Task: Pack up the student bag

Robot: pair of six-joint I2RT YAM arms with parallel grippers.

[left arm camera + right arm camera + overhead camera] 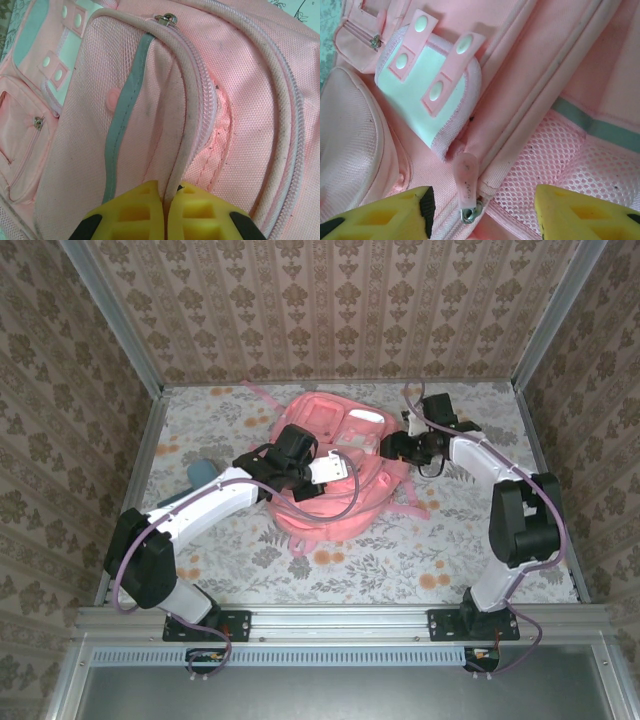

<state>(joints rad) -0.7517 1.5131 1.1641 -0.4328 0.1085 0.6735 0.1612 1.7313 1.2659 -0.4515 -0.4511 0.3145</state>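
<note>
The table (400,550) under me is spread with a pale cloth printed with grey leaves and orange flowers. Brown striped wallpaper (330,300) closes in the back and both sides, with bare metal posts (110,315) standing at the corners and a metal rail (340,622) along the near edge where my two bases are bolted.

The pink backpack (375,490) lies flat on the cloth in the middle of the table, a little toward the far wall, its thin straps trailing out over the flowers. A small teal object (203,470) sits on the cloth to the left, partly behind my left arm.

My left gripper (165,192) reaches over the backpack from the left. Its yellow fingers are pressed together, pinching the corded seam of the backpack that runs in between them.

My right gripper (484,195) is over the backpack's right side, fingers well apart. The pink zip pull (466,182) lies between them, touching neither.
</note>
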